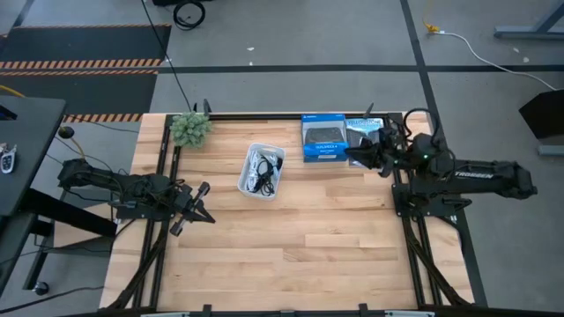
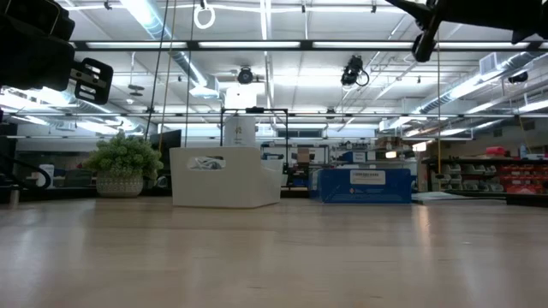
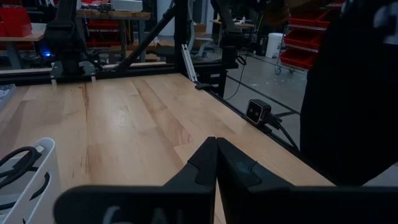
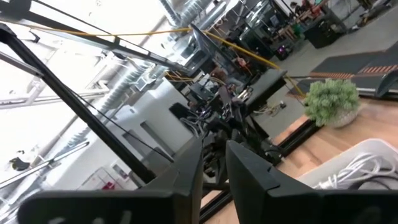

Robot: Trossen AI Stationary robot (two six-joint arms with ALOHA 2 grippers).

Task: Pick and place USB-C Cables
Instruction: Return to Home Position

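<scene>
Much bare table (image 1: 291,246); left end effector (image 3: 216,155) clenched, right end effector (image 4: 213,146) slightly parted.

One worktop (image 1: 291,255) is carrying everything. One white bin (image 1: 246,180) is sitting toward 11 o'clock from the worktop's middle. Black and white cables (image 1: 264,169) are lying tangled in it, and the number of bundles cannot be counted. One potted plant (image 1: 190,129) is standing at the 10 o'clock corner. Two boxes are lying side by side toward 1 o'clock: one blue box (image 1: 322,138) and one darker box (image 1: 361,132). Two arms are reaching in, from 9 o'clock and 3 o'clock, each carrying one hand: the left hand (image 1: 199,210) and the right hand (image 1: 352,155).
</scene>
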